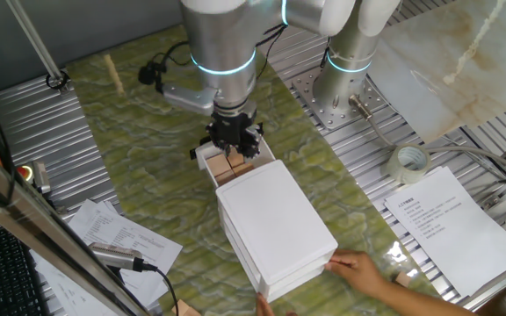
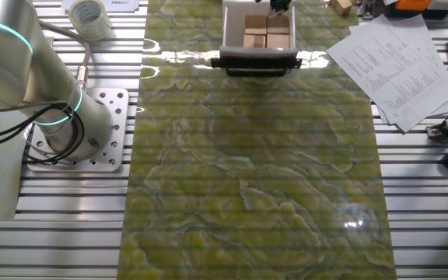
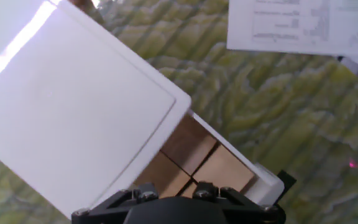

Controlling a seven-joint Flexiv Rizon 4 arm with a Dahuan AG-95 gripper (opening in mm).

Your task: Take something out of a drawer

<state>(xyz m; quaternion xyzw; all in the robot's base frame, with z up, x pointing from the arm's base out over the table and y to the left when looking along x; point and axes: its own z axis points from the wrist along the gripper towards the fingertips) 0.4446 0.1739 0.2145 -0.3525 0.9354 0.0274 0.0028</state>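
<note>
The drawer [image 1: 202, 156] stands pulled out of the white cabinet [image 1: 275, 219]. Its black bar handle [image 2: 257, 61] faces the other fixed camera. Several light-tan wooden blocks [image 2: 257, 35] lie inside it and also show in the hand view [image 3: 219, 168] and in the one fixed view [image 1: 229, 164]. My gripper [image 1: 233, 142] hangs just above the drawer, over the blocks. Only its tip shows in the other fixed view [image 2: 280, 6]. The hand view shows its two black fingers with a gap between them, so the jaws stand partly open.
A person's hand [image 1: 358, 263] rests against the cabinet's near corner. A tape roll [image 1: 408, 162] and printed papers [image 1: 451, 219] lie on the right. The arm's base [image 2: 76, 132] is bolted to the metal table beside the green mat [image 2: 255, 179].
</note>
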